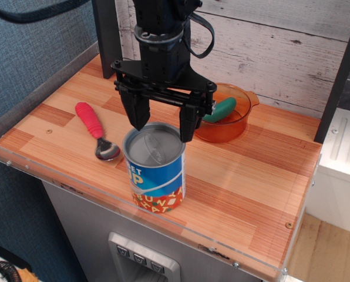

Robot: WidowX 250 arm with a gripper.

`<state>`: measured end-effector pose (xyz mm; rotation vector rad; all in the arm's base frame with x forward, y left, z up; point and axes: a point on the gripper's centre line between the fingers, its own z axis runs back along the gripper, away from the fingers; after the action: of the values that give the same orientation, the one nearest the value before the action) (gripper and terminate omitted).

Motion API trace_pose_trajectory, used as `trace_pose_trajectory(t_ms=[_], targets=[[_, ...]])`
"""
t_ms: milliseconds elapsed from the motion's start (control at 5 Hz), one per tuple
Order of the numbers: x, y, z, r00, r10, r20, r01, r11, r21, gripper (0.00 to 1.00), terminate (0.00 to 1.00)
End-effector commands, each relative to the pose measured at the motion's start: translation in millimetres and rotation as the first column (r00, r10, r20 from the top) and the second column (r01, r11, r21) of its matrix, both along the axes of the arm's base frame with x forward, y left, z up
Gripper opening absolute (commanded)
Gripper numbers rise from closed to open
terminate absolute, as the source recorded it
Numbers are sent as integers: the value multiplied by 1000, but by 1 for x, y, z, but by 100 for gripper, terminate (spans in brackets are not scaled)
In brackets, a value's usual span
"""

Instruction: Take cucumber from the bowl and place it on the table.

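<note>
The teal-green cucumber lies tilted inside the translucent orange bowl at the back middle of the striped wooden table. My black gripper hangs open and empty, its two fingers spread just above the rim of a blue-labelled tin can. The gripper is to the left of the bowl and in front of it, apart from the cucumber. The right finger partly hides the bowl's left edge.
A closed blue-labelled tin can stands near the table's front edge, right under the gripper. A red-handled metal spoon lies to its left. A clear acrylic rim runs along the front and right edges. A plank wall stands behind.
</note>
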<state>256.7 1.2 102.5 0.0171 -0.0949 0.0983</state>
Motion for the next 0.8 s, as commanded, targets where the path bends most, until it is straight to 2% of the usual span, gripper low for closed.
trace_pose_trajectory(t_ms=[0,200,400,600], targets=[[0,0,0,1000,0,0,0,1000,0,100,0],[4,2,15,1000,5,0,-5,1000,-6,100,0],[13,4,26,1000,-7,-2,8,1000,20,100,0],[29,2,35,999,-25,-31,27,998,64,100,0]])
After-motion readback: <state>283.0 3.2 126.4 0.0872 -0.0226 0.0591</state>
